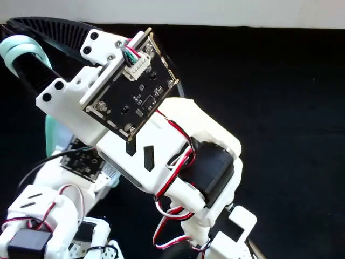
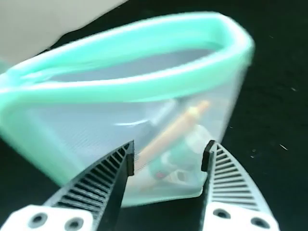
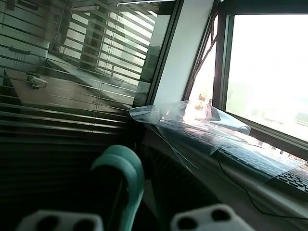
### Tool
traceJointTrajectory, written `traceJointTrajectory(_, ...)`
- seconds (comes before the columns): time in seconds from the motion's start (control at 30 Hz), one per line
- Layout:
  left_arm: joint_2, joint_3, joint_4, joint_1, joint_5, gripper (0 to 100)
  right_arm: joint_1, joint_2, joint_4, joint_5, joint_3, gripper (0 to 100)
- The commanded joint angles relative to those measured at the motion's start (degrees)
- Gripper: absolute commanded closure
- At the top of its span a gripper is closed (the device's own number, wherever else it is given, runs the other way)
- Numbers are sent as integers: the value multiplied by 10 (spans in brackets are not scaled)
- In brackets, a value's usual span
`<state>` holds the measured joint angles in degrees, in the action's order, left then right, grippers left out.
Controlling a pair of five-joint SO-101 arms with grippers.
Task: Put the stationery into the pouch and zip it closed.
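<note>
The pouch (image 2: 96, 120) is clear with a mint green rim and hangs off the black table. Inside it lie a wooden pencil (image 2: 175, 130) and other small stationery (image 2: 168, 171) near its lower corner. My left gripper (image 2: 168, 154) is open, one ribbed finger on each side of that corner. My right gripper (image 3: 130, 163) is raised high and open, with the pouch's mint strap looped over one finger. In the high view the mint strap loops around the right arm's black ribbed finger (image 1: 54, 27) at the top left, and the pouch's body (image 1: 51, 135) hangs below behind the arm.
The right arm's wrist and camera board (image 1: 132, 86) rise close under the high camera and hide much of the table. The left arm (image 1: 59, 205) stands at the lower left. Black table surface (image 1: 291, 108) stretches to the right. The right wrist view looks out at a window and blinds.
</note>
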<state>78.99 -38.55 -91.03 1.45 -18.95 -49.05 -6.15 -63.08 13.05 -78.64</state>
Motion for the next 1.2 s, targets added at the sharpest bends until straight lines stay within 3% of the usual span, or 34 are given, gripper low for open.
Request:
traceJointTrajectory(0.0, -3, -15, -1, 20, 4, 745, -5, 0, 15, -1, -8, 991)
traceJointTrajectory(0.3, 3, -30, -5, 17, 4, 745, -5, -35, 13, -1, -13, 991)
traceJointTrajectory(0.5, 3, 71, -62, 20, 0, 745, -4, -41, 13, -1, -14, 991)
traceJointTrajectory(0.6, 3, 117, -93, 17, -40, 745, -4, -41, 13, -1, -14, 991)
traceJointTrajectory(1.0, 3, 206, -101, 15, -68, 745, -2, -41, 13, -1, -10, 991)
traceJointTrajectory(1.17, 3, 264, -101, -52, -130, 745, 0, -42, 13, -1, -11, 991)
